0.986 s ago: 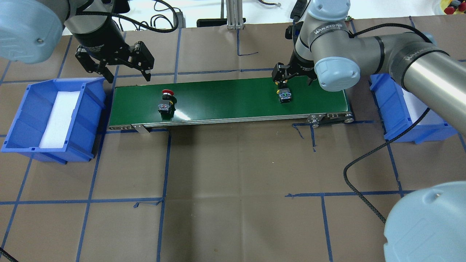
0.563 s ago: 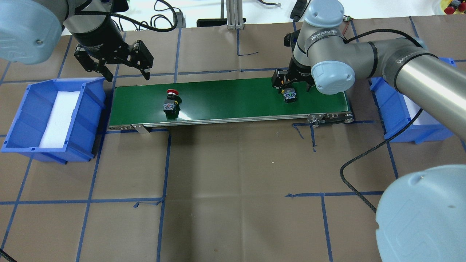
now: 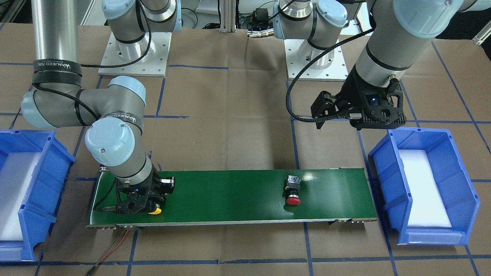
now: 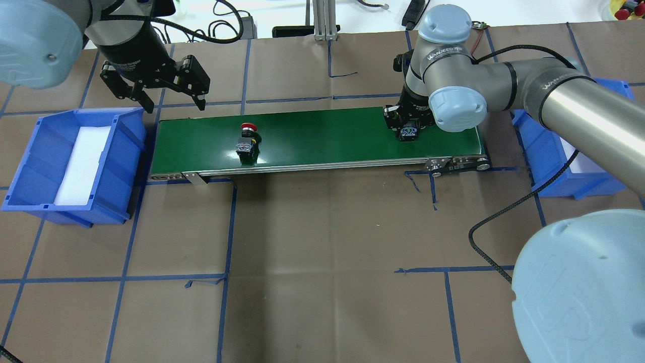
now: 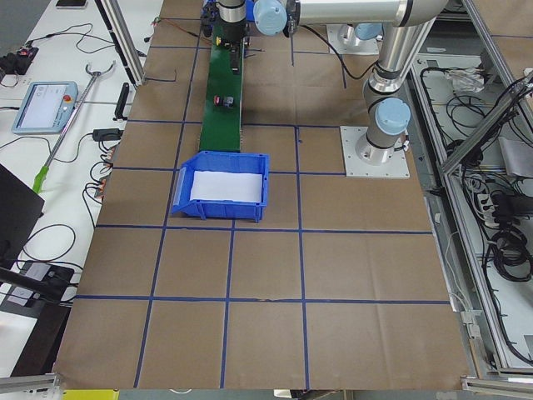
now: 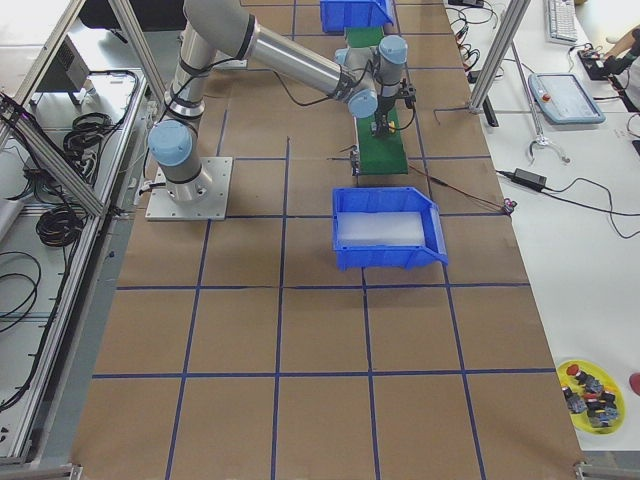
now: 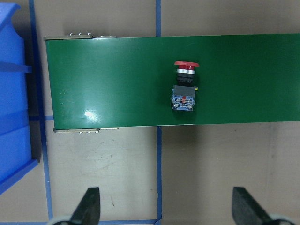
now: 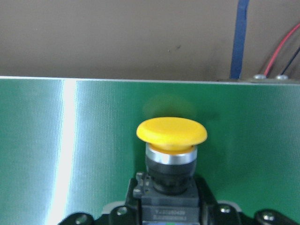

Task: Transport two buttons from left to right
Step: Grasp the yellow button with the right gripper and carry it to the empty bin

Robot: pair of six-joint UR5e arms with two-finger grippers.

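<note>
The red button [image 4: 246, 138] lies on its side on the green conveyor belt [image 4: 322, 136], left of the middle; it also shows in the left wrist view [image 7: 185, 86] and the front view [image 3: 292, 191]. The yellow button [image 8: 171, 133] lies near the belt's right end, its rear block [image 4: 408, 133] showing under my right gripper [image 4: 407, 128]. That gripper is low over it, and its fingers are closing on either side of the body. My left gripper [image 4: 176, 107] is open and empty, raised beyond the belt's left end.
A blue bin [image 4: 30, 151] with a white foam liner stands left of the belt. A second blue bin [image 4: 549, 151] stands right of it, partly under my right arm. A black cable [image 4: 484, 227] loops over the table at the right.
Both buttons have moved rightward along the belt. My right gripper has followed the yellow button and come down lower over it. My left gripper has stayed practically still.
</note>
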